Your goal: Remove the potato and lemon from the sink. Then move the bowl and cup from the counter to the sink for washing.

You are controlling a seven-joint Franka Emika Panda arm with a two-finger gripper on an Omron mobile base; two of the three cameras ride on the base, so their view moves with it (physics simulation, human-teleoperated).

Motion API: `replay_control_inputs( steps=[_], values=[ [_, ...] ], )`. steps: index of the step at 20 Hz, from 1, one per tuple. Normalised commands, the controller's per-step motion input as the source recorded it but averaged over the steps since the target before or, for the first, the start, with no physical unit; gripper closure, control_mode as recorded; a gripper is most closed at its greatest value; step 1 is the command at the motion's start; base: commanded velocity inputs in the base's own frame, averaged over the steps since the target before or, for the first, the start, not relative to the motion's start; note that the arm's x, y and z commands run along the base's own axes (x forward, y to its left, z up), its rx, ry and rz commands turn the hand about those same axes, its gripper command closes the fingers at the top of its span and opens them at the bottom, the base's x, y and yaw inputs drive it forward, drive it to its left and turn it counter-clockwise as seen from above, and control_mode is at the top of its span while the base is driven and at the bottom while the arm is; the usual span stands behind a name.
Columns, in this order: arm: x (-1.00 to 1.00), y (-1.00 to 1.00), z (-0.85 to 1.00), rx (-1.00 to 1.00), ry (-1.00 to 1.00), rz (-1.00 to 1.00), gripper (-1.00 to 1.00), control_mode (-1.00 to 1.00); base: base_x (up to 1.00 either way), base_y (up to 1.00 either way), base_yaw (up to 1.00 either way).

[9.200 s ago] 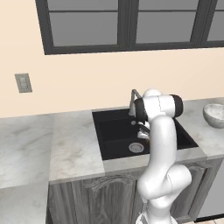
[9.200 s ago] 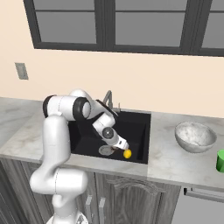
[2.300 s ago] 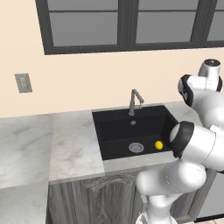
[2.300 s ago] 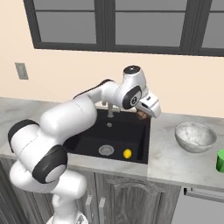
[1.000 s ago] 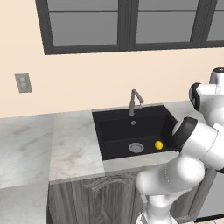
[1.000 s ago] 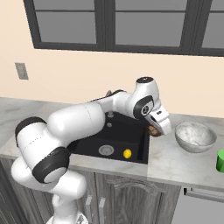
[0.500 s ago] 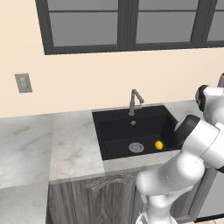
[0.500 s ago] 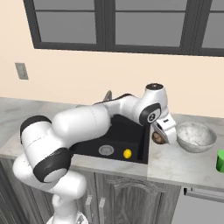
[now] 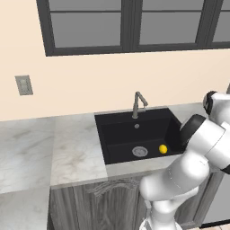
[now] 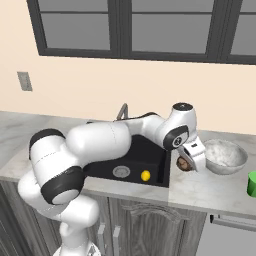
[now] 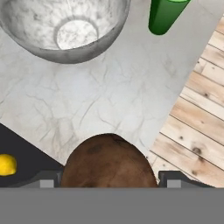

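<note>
While the claw (image 10: pixel 186 163) is clamped on the potato (image 10: pixel 183 163) with its jaws wide apart, it hangs low over the desk (image 10: pixel 210 190), between the sink (image 10: pixel 162 170) and the marbled bowl (image 10: pixel 225 155), probably to set it down there. The lemon (image 10: pixel 145 175) lies in the basin near the drain (image 10: pixel 121 172), not yet removed. The green cup (image 10: pixel 252 184) stands beyond the bowl.

You had a glossy white arm (image 10: pixel 100 140) of fat rounded segments with dark charcoal joint bands, a round dark-capped wrist, and a pale grey gripper (image 10: pixel 189 159) housing.
</note>
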Motion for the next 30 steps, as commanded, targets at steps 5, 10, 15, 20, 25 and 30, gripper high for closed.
replay_control_inputs(
  steps=[5,10,15,20,25,30],
  values=[
    [-0.02,-0.13,-0.25,0.01,0.0,0.0,1.0,-1.0,0.0,0.0,0.0],
    [0.0,-0.13,-0.26,0.01,0.0,0.0,1.0,-1.0,0.0,0.0,0.0],
    [0.0,-0.17,-0.23,0.01,0.0,0.0,1.0,-1.0,0.0,0.0,0.0],
    [0.0,-0.18,-0.21,0.02,0.0,0.0,1.0,-1.0,0.0,0.0,0.0],
    [0.01,-0.15,-0.22,0.04,0.0,0.0,1.0,-1.0,0.0,0.0,0.0],
    [0.06,-0.13,-0.2,0.04,0.0,0.0,1.0,-1.0,0.0,0.0,0.0]
  ],
)
